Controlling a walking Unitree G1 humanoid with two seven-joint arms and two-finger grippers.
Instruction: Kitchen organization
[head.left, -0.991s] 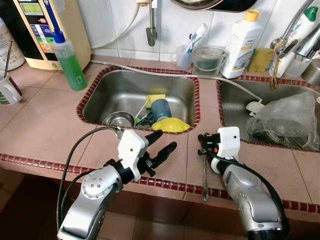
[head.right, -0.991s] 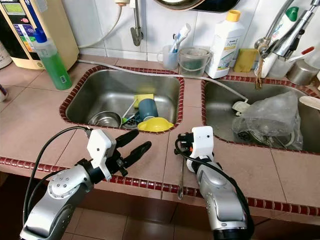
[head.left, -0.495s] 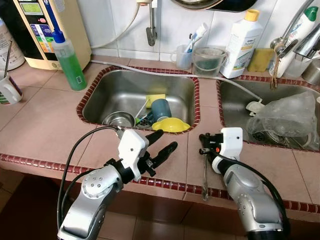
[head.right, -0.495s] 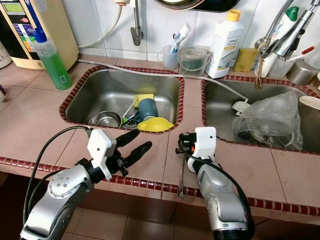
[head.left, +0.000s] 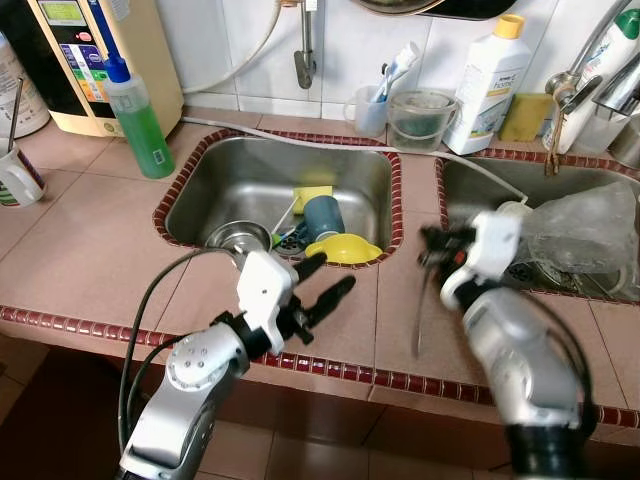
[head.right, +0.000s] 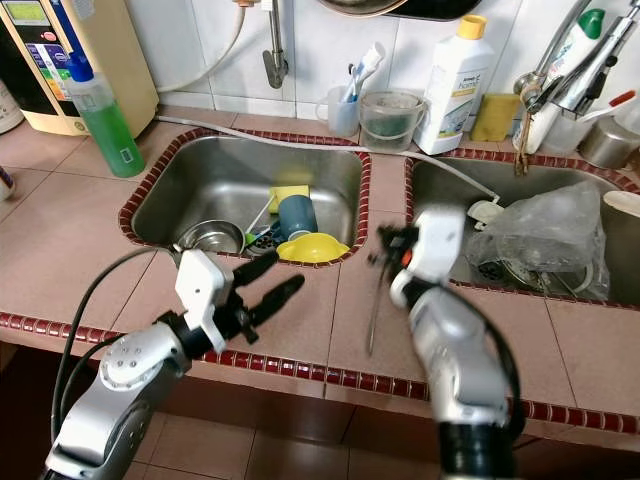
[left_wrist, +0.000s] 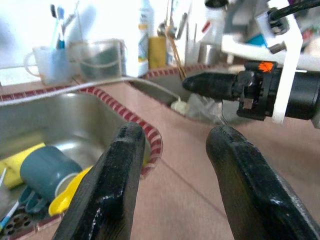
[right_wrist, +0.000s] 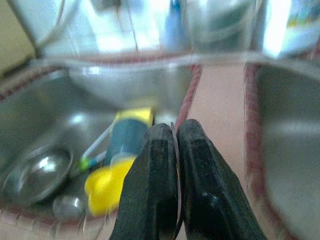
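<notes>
Right pincer (head.right: 383, 243) pressed together on a thin metal utensil (head.right: 373, 305), likely a knife or long spoon; the handle hangs down from the fingers over the tiled counter (head.right: 70, 240), between the two sinks. In the right wrist view a thin strip of the utensil shows edge-on between the fingers. Arm blurred, so in motion.

Left pincer (head.left: 325, 280) spread, holding nothing, hovering over the counter edge in front of the left sink (head.left: 245, 175). That sink holds a blue cup (head.left: 322, 217), yellow funnel (head.left: 343, 250), small steel bowl (head.left: 238, 238). Right sink holds a plastic bag (head.right: 545, 235).

Risks, as I judge them:
- Grip is at the very tip of a slim, slick handle; a quick swing could let it pivot or slip out and clatter onto counter or floor.
- Dangling end could clip the sink rim.
</notes>
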